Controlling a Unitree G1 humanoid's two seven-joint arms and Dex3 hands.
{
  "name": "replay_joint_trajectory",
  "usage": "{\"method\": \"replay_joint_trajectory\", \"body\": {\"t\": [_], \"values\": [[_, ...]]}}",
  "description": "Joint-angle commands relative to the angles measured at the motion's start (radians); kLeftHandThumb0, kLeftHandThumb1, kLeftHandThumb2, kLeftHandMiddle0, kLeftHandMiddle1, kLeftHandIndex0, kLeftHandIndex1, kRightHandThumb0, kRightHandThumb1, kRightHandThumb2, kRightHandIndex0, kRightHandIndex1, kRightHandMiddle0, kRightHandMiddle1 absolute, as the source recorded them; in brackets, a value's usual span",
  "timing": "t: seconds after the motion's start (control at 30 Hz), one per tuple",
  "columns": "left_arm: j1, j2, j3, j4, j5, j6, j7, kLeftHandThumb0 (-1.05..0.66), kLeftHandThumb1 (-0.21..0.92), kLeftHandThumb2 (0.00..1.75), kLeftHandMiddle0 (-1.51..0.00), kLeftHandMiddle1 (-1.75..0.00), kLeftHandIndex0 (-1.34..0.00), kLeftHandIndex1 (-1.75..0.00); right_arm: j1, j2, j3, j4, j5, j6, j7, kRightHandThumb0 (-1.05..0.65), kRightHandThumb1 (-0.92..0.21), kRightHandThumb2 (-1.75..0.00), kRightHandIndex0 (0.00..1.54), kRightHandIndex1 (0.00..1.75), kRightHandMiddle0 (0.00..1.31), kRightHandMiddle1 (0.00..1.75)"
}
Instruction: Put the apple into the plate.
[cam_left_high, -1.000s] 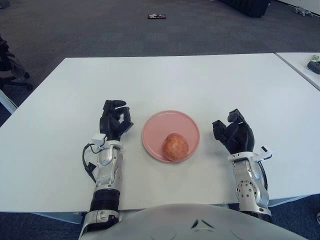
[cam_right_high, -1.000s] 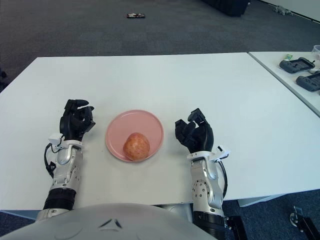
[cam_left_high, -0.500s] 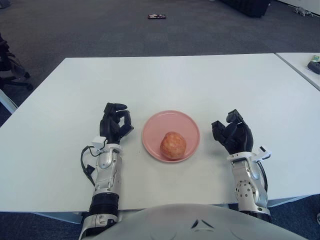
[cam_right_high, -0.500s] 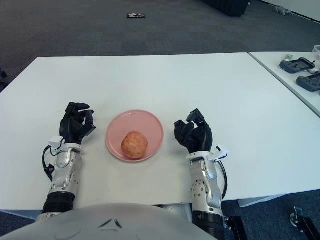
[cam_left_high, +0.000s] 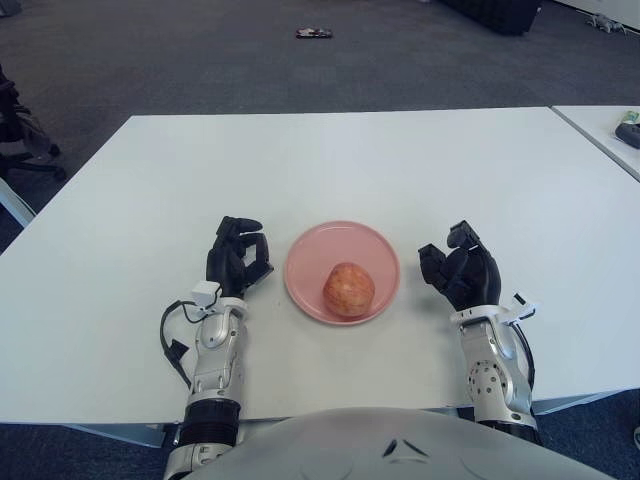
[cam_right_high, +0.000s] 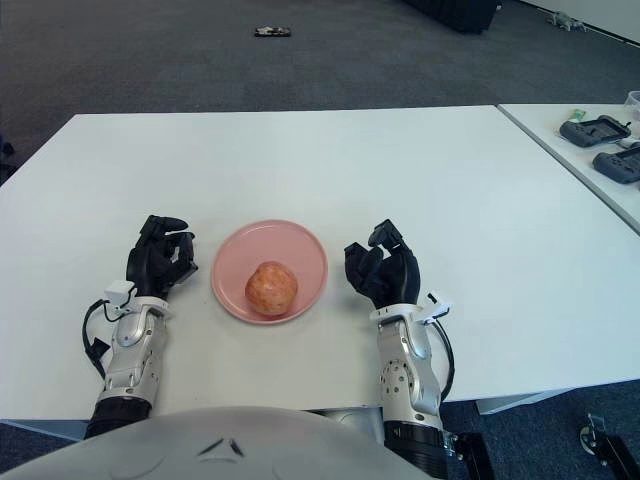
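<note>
A red-yellow apple (cam_left_high: 349, 290) lies inside the pink plate (cam_left_high: 340, 244), toward its near edge. My left hand (cam_left_high: 238, 257) shows just left of the plate, fingers curled and holding nothing. To the right of the plate is my right hand (cam_left_high: 457, 272), its fingers also curled on nothing. Neither hand touches the apple or the plate.
The white table (cam_left_high: 330, 160) stretches far beyond the plate. A second table at the right edge carries dark devices (cam_right_high: 598, 130). A small dark object (cam_left_high: 313, 33) lies on the grey carpet far behind.
The apple has rolled slightly within the plate and settled. Both hands have drawn back a little toward me, the left drifting right toward the plate.
</note>
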Motion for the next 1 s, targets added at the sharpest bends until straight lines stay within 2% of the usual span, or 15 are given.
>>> {"method": "replay_joint_trajectory", "body": {"t": [0.0, 0.37, 0.67, 0.97], "values": [[0.008, -0.006, -0.004, -0.008, 0.022, -0.002, 0.019, -0.41, 0.55, 1.03, -0.91, -1.75, -0.43, -1.75, -0.023, 0.018, -0.009, 0.013, 0.003, -0.001, 0.016, -0.55, -0.17, -1.51, 1.34, 1.75, 0.74, 1.75], [0.036, -0.029, -0.01, -0.001, 0.016, 0.003, 0.022, -0.41, 0.56, 1.02, -0.9, -1.75, -0.42, -1.75, -0.024, 0.011, -0.012, 0.031, -0.005, 0.004, 0.038, -0.54, -0.18, -1.49, 1.34, 1.75, 0.73, 1.75], [0.062, -0.049, -0.014, -0.034, 0.029, 0.024, 0.046, -0.4, 0.59, 0.98, -0.88, -1.75, -0.4, -1.75, -0.019, -0.005, -0.019, 0.03, 0.018, 0.053, 0.086, -0.54, -0.18, -1.49, 1.33, 1.75, 0.73, 1.75], [0.073, -0.053, -0.012, -0.037, 0.041, 0.027, 0.071, -0.4, 0.61, 0.96, -0.85, -1.75, -0.39, -1.75, -0.009, -0.009, -0.018, 0.022, -0.005, 0.083, 0.097, -0.53, -0.19, -1.48, 1.33, 1.75, 0.72, 1.75]]}}
